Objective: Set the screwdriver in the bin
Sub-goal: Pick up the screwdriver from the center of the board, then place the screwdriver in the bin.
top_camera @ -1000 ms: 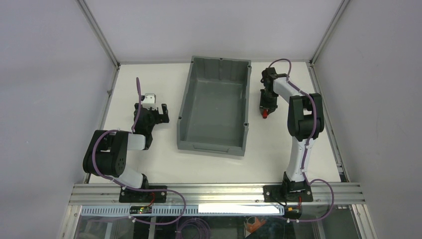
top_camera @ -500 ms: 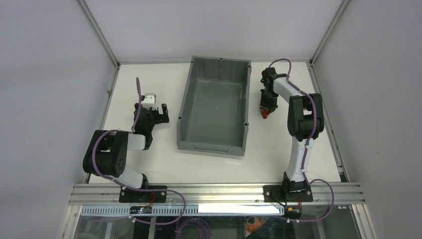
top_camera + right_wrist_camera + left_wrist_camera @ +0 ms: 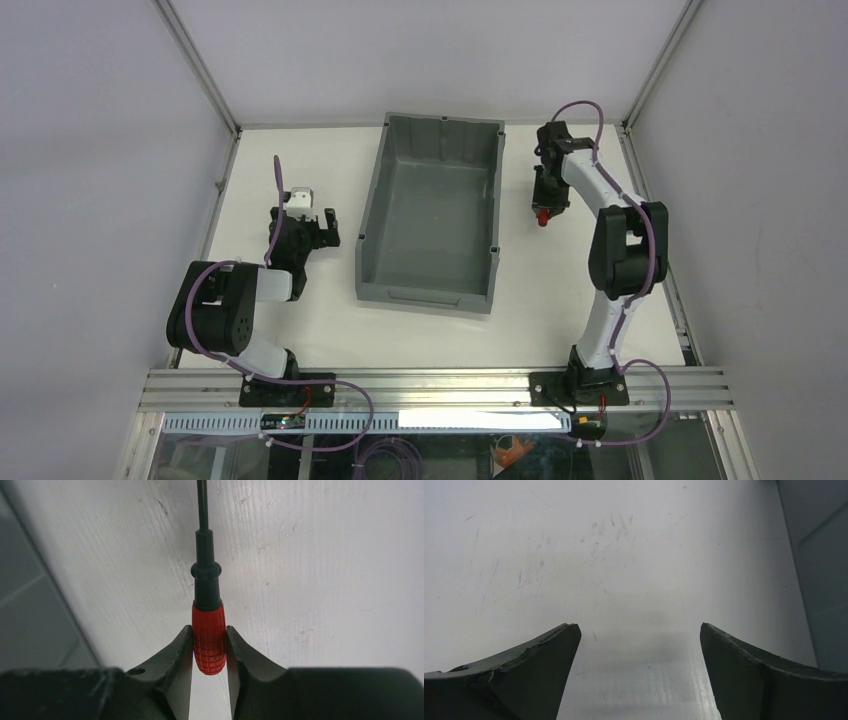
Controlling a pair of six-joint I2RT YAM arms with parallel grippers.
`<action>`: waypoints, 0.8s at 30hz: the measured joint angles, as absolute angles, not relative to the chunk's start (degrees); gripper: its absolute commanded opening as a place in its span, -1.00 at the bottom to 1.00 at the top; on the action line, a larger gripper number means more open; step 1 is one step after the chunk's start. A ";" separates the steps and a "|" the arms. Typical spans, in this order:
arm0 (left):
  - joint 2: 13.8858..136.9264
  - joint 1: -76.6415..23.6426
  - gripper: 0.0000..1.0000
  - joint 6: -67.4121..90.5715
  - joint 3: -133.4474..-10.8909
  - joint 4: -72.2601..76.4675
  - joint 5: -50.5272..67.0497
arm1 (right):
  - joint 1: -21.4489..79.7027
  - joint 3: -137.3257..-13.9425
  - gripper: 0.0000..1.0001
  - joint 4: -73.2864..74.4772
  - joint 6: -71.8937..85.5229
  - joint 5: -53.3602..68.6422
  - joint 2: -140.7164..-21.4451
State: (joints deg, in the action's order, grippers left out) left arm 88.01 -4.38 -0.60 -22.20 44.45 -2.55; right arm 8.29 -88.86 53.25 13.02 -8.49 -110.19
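The left pincer stood released above the worktop, left of the bin. Just right of the bin's right wall, the right pincer was clenched on the screwdriver by its red handle, shaft running straight out ahead. The bin lay leftward, so this nearer arm likely needed only a short carry.

1. Top view: we record bright, even, diffuse light. The white table reads nearly washed out, with no hard glare.
2. Shadows there are faint and soft-edged. The bin interior is evenly grey.
3. Left wrist: we see a soft grey shadow on the table between the dark fingers of the left gripper, with a pale sheen below it.
4. Right wrist: the screwdriver and the table scratches are sharp. The right gripper body along the bottom edge is underexposed, near-featureless black.
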 measured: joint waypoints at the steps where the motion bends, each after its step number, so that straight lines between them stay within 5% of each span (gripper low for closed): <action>1: 88.01 -4.38 0.98 -0.60 -22.20 44.45 -2.55 | 8.29 -89.10 -1.00 53.56 13.02 -8.58 -109.65; 24: 88.01 -4.38 0.98 -0.60 -22.20 44.45 -2.55 | 9.08 -104.12 -1.00 61.76 18.09 -2.15 -98.61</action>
